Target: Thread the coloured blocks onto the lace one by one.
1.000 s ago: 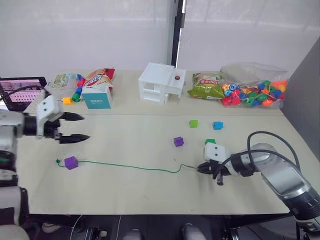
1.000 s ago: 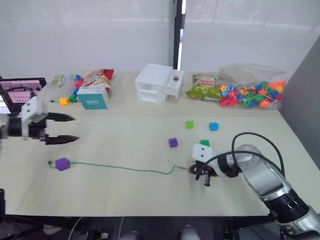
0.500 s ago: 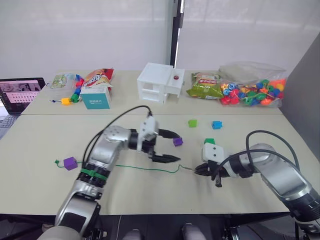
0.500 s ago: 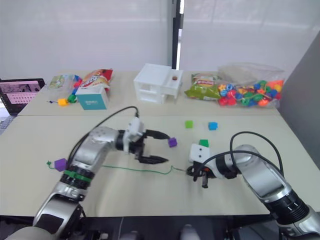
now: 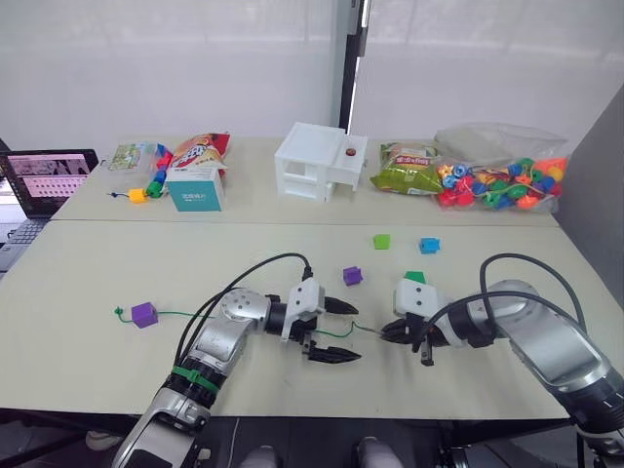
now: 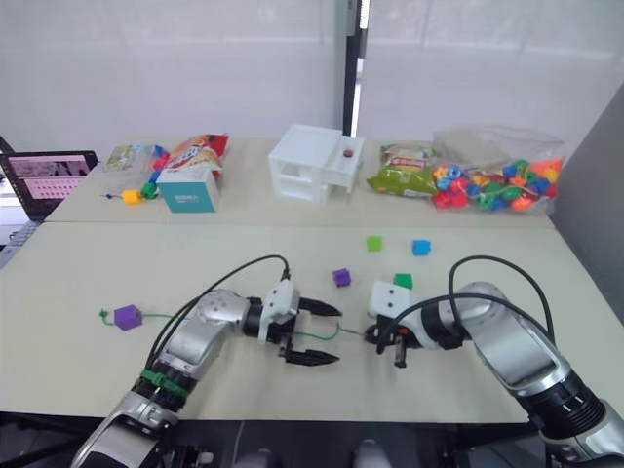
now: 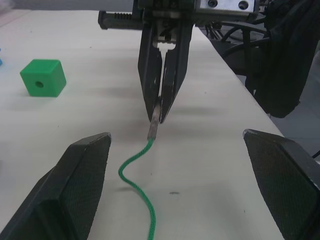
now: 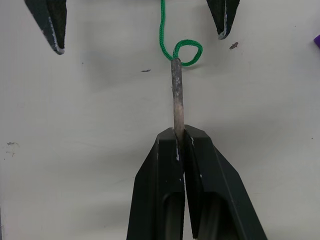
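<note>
Down at the near edge of the pale table (image 5: pixel 117 370), two grippers are seen facing each other. The right gripper (image 5: pixel 388 331) is pressed together on the stiff silvery tip (image 8: pixel 176 95) of the lace (image 5: pixel 336 333), which is pinched between its two black fingers. The tip looks like a thin grey needle, a bit worn and speckled. Where the tip ends, the bright green cord is curled into a small loop, and its weave is seen as a tight twisted pattern. The left gripper (image 5: pixel 334 331) is spread wide, with one finger on each side of the cord, and the cord is not touched by it. From there the lace is laid in a long line across the table toward the robot's left. One purple block (image 5: pixel 144 314) is sat on the lace at that far end, just beside a small green knot (image 5: pixel 118 312). A little farther back, a second purple block (image 5: pixel 352 276) is found near the left gripper, and a dark green block (image 5: pixel 414 278) with a round hole in its side is found just behind the right gripper. Beyond those, a light green block (image 5: pixel 380 241) and a blue block (image 5: pixel 428 245) are set near each other. At the back of the table, a white box (image 5: pixel 317 162), some snack bags (image 5: pixel 200 151) and a clear bag of beads (image 5: pixel 497 180) are lined up.
</note>
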Action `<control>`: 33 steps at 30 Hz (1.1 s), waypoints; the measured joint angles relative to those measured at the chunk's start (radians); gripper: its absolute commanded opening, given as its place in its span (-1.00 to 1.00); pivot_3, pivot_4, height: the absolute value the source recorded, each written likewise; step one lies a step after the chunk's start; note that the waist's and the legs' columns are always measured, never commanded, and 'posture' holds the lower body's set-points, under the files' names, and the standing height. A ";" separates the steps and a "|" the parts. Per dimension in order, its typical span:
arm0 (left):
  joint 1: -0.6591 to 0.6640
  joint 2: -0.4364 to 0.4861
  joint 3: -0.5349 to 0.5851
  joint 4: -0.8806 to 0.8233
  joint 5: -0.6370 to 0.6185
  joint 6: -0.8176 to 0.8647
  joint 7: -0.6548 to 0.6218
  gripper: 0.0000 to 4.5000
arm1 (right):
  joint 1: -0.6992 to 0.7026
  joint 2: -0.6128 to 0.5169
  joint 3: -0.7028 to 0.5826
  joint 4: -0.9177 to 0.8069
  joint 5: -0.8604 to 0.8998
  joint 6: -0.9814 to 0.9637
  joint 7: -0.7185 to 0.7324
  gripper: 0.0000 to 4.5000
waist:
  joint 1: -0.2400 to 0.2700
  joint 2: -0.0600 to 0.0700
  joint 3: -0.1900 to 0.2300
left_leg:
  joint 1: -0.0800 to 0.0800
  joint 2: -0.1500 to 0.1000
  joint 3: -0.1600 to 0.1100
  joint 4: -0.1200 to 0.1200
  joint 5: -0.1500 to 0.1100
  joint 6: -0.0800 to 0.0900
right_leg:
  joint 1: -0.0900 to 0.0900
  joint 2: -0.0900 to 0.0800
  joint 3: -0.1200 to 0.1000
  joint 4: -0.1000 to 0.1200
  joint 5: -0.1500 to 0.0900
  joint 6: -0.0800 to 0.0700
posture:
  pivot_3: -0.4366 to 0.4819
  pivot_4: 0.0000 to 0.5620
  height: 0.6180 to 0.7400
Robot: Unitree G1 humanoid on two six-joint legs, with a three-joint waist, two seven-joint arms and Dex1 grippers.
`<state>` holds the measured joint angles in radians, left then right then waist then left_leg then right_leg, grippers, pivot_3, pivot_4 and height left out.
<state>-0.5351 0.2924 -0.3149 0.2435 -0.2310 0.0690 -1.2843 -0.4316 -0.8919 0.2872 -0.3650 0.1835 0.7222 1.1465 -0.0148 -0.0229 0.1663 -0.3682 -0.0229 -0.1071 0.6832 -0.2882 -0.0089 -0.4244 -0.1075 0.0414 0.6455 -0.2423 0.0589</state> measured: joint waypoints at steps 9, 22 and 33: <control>0.027 -0.018 -0.044 -0.010 0.034 -0.001 0.031 0.47 | -0.004 0.016 0.012 -0.018 0.035 0.007 0.005 -1.00 | 0.000 0.000 0.000 | 0.000 0.000 0.000 0.000 0.000 0.000 | 0.000 0.000 0.000 0.000 0.000 0.000 | -0.05 -0.47 1.00; 0.018 -0.024 -0.026 -0.010 0.032 0.002 0.042 -0.99 | -0.020 0.015 0.018 -0.029 0.041 0.010 0.010 -1.00 | 0.000 0.000 0.000 | 0.000 0.000 0.000 0.000 0.000 0.000 | 0.000 0.000 0.000 0.000 0.000 0.000 | -0.05 -0.47 1.00; 0.009 -0.026 -0.024 -0.010 0.031 0.020 0.034 -0.99 | -0.024 0.015 0.019 -0.037 0.040 0.027 0.008 -1.00 | 0.000 0.000 0.000 | 0.000 0.000 0.000 0.000 0.000 0.000 | 0.000 0.000 0.000 0.000 0.000 0.000 | -0.05 -0.47 1.00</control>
<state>-0.5261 0.2666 -0.3385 0.2333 -0.1999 0.0888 -1.2505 -0.4555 -0.8769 0.3065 -0.4020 0.2236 0.7494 1.1541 -0.0145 -0.0228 0.1664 -0.3681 -0.0229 -0.1070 0.6832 -0.2881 -0.0089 -0.4242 -0.1076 0.0413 0.6454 -0.2423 0.0589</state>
